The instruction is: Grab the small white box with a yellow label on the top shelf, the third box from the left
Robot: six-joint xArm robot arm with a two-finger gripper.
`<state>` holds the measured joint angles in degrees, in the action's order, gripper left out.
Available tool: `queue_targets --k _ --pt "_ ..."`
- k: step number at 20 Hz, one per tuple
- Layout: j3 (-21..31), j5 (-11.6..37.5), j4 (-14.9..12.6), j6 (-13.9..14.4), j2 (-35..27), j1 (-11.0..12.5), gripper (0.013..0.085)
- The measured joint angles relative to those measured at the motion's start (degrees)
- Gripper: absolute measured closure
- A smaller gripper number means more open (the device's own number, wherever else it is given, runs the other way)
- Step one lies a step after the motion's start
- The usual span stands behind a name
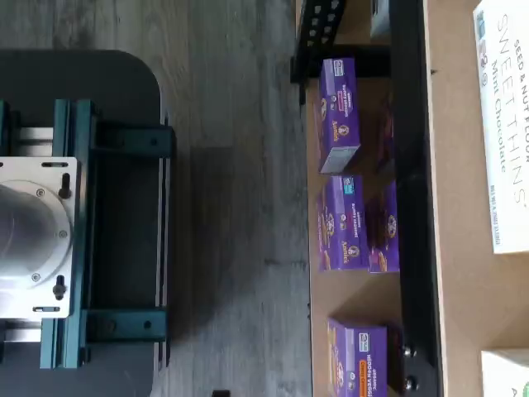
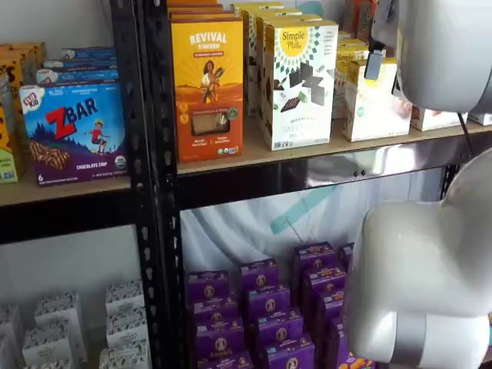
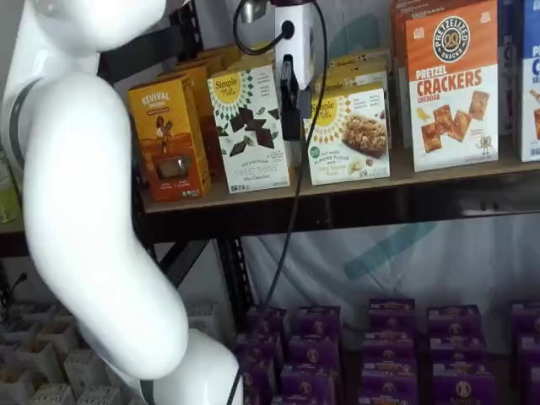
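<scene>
Your target, the small white box (image 3: pixel 349 135), stands on the top shelf (image 3: pixel 354 187) just beside the taller white box (image 3: pixel 250 126) printed with dark pieces, between it and the orange-and-white crackers box (image 3: pixel 451 83). The gripper (image 3: pixel 289 110) hangs in front of the gap between the taller white box and your target, a little to the taller box's side of where you want it. You see it side-on there, as a single dark finger under the white body with the cable beside it, so the frames alone do not show a gap; take the jaws as standing fully apart, and empty, since nothing sits between them.

To do this reach well, shift sideways away from the taller white box until the fingers straddle the small box's two faces, then go in level and deep enough to clear its front edge before you close. Watch the neighbour: a finger could snag the taller box.

In a shelf view the arm's white body hides part of the small white box (image 2: pixel 374 100), though its yellow edge and teal dot show. The wrist view shows no fingers, only the taller white box and part of another white box at the right edge, the purple boxes (image 1: pixel 343 223) on a lower board, the robot's base and the floor.
</scene>
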<state>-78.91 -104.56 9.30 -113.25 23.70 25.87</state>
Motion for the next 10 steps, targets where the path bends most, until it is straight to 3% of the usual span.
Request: queue_targets --k 6,10 --pt "3.2 1.6 1.7 0.6 4.4 0.0 0.013" --pt "3.6 2.8 6.4 0.2 5.1 1.9 0.013"
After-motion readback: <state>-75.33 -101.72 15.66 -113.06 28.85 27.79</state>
